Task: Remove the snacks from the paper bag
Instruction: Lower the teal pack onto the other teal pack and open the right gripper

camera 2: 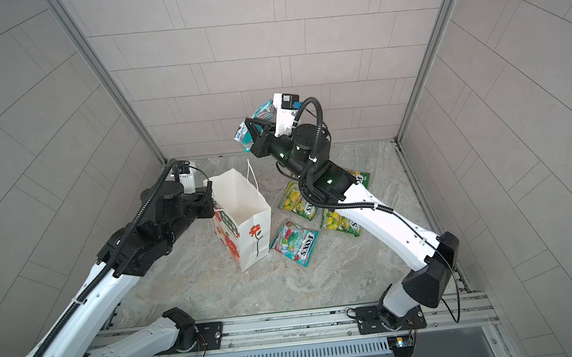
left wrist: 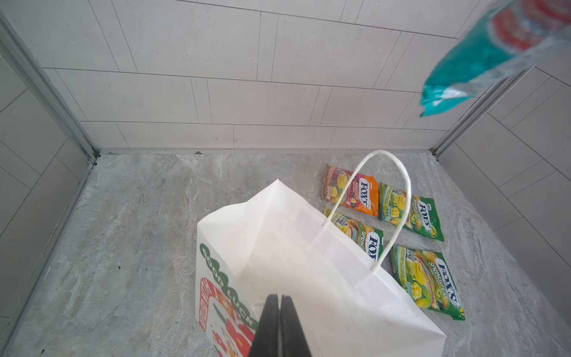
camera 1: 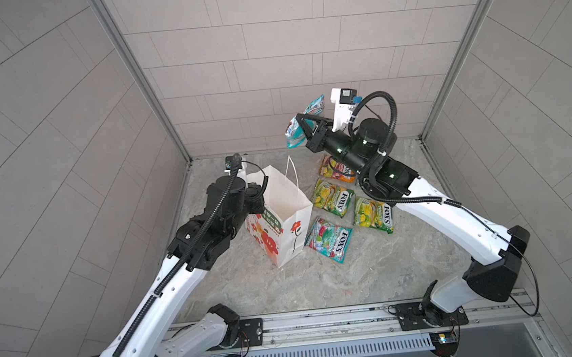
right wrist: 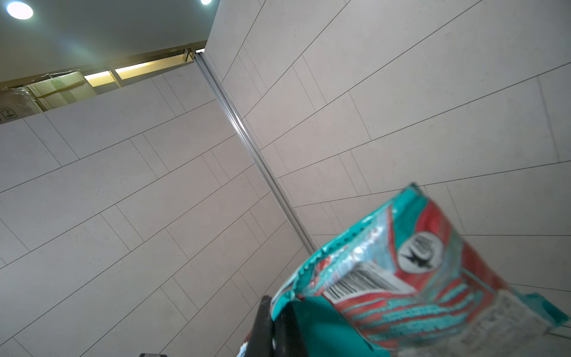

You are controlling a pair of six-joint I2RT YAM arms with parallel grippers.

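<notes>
The white paper bag (camera 1: pixel 288 204) (camera 2: pixel 244 204) (left wrist: pixel 309 272) stands upright and open on the marble table, and its inside looks empty. My left gripper (camera 1: pixel 263 183) (camera 2: pixel 210 190) (left wrist: pixel 279 298) is shut on its left rim. High above the table near the back wall, my right gripper (camera 1: pixel 298 119) (camera 2: pixel 248 123) (right wrist: pixel 273 304) is shut on a corner of a teal-and-red snack packet (camera 1: pixel 294 132) (camera 2: pixel 241 134) (right wrist: pixel 417 278) (left wrist: pixel 482 58). On the table right of the bag lie an orange packet (camera 1: pixel 337 169) (left wrist: pixel 355 193), green packets (camera 1: pixel 332 198) (camera 1: pixel 374 214) (left wrist: pixel 414 213) and another teal packet (camera 1: pixel 328 239) (camera 2: pixel 293 242).
The right arm's forearm (camera 1: pixel 383 178) hangs over the row of packets and hides part of them in both top views. Tiled walls close in the back and both sides. A metal rail (camera 1: pixel 325 324) runs along the table's front edge.
</notes>
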